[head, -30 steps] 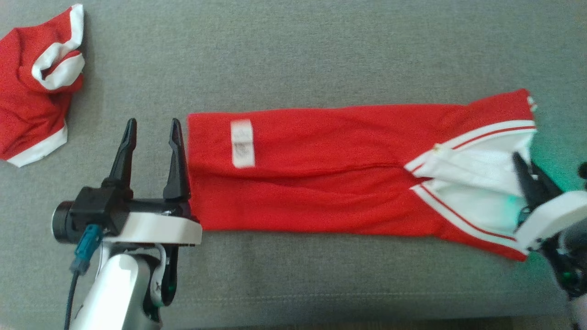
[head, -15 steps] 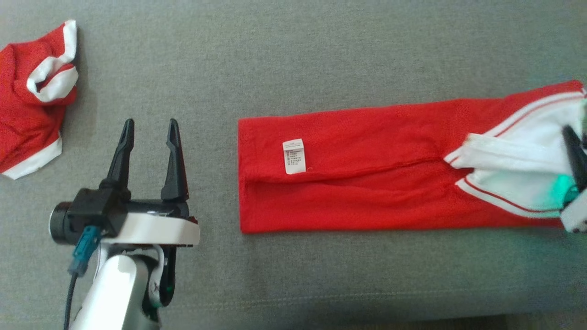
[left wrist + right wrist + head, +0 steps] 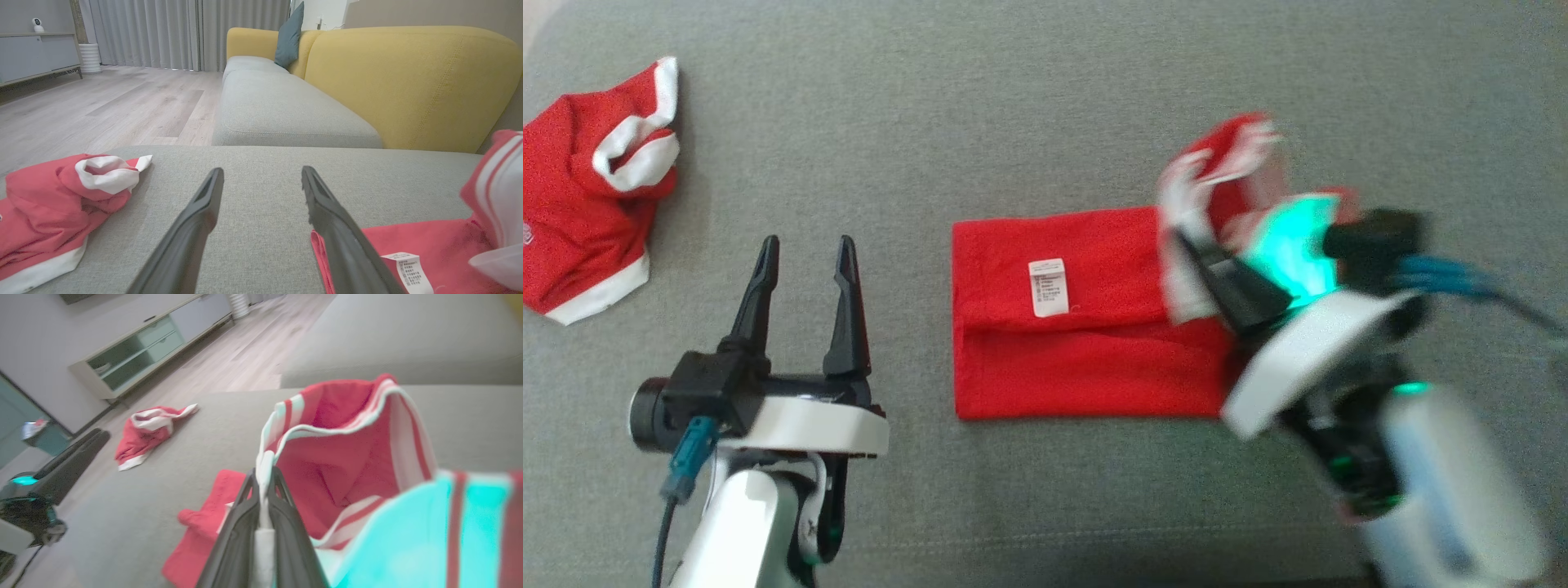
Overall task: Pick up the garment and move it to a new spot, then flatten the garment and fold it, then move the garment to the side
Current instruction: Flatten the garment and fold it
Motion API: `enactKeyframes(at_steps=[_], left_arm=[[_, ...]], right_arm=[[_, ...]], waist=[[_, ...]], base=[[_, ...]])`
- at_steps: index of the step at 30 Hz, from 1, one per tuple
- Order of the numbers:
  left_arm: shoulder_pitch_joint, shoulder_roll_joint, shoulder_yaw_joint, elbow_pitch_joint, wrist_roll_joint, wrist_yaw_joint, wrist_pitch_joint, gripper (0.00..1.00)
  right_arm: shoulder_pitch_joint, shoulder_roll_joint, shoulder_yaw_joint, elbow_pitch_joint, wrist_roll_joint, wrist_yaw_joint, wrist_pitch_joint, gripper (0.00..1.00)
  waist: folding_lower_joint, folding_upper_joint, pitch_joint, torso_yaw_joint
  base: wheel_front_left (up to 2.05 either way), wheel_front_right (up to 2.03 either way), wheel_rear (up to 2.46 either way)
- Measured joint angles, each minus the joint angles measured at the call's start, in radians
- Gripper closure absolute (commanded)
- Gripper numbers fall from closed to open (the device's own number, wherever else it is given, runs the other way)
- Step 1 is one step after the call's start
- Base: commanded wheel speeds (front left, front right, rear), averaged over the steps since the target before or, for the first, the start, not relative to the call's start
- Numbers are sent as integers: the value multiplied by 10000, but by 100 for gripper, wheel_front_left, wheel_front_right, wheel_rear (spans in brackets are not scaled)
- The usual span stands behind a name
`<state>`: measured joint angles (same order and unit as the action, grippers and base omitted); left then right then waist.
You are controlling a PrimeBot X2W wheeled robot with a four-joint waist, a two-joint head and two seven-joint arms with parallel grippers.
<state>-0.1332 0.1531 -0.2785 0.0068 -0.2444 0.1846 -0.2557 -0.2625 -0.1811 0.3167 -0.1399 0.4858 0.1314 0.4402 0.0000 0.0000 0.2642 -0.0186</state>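
The garment [image 3: 1086, 351], red with white striped trim and a white label [image 3: 1048, 287], lies as a folded strip on the grey sofa cushion [image 3: 1045, 98]. My right gripper [image 3: 1188, 245] is shut on the white-trimmed end and holds it lifted above the strip's right part; this region is motion-blurred. In the right wrist view the fingers [image 3: 264, 473] pinch the white hem, with the red cloth [image 3: 339, 465] hanging open behind them. My left gripper [image 3: 808, 242] stands open and empty just left of the garment's left edge [image 3: 441, 245], its fingers [image 3: 262, 170] over bare cushion.
A second crumpled red and white garment [image 3: 580, 196] lies at the cushion's far left [image 3: 45, 204]. A yellow sofa back [image 3: 408, 81] rises behind the cushion. Wooden floor [image 3: 102, 106] and a low sideboard [image 3: 151, 351] lie beyond.
My right gripper has swung from the far right toward the left, lifting the white-trimmed end up over the red strip, so less cloth lies stretched out. The left arm has held still.
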Motion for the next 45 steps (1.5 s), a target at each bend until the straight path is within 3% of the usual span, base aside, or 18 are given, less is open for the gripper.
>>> enactKeyframes(at_steps=[6,13,21,22,23,24,25,32,36,40,45], left_arm=[[-2,-61,-42,81,40,-98,0,0],[-34,-211,-58,165,58,-180,0,0],[-185,-290,-46,222,142,-274,0,0],[-186,-297,-44,238,142,-276,0,0],[-188,-311,-44,257,142,-280,0,0],[-188,-320,-40,268,144,-322,0,0],[-189,-324,-40,274,153,-353,0,0],[-197,-357,4,328,234,-353,0,0],[-195,-364,21,343,247,-355,0,0],[-183,-362,75,332,334,-347,0,0],[-156,-347,230,240,453,-337,0,0]], right_arm=[[-455,949,1519,1695,410,0,-721,100],[-1087,1064,2268,3488,802,0,-1933,100],[-2070,1064,3335,4633,1578,0,-3068,100],[-2194,1062,3430,4784,1622,0,-3218,92],[-2319,1060,3536,4936,1641,0,-3329,56],[-2428,1060,3630,5049,1720,0,-3469,38],[-2524,1060,3730,5141,1756,0,-3601,0],[-2987,1060,4169,5189,1818,0,-4926,0],[-3039,1070,3975,4397,1672,0,-5829,0],[-2904,677,2115,3453,612,0,-6286,0],[-1538,-228,-391,2713,-545,0,-5933,0]], waist=[[0,0,71,292],[0,0,253,524],[0,0,430,564],[0,0,449,563],[0,0,464,560],[0,0,480,558],[0,0,493,555],[0,0,489,505],[0,0,431,459],[0,0,317,316],[0,0,242,105]], base=[[0,0,0],[0,0,0],[0,0,0],[0,0,0],[0,0,0],[0,0,0],[0,0,0],[0,0,0],[0,0,0],[0,0,0],[0,0,0]])
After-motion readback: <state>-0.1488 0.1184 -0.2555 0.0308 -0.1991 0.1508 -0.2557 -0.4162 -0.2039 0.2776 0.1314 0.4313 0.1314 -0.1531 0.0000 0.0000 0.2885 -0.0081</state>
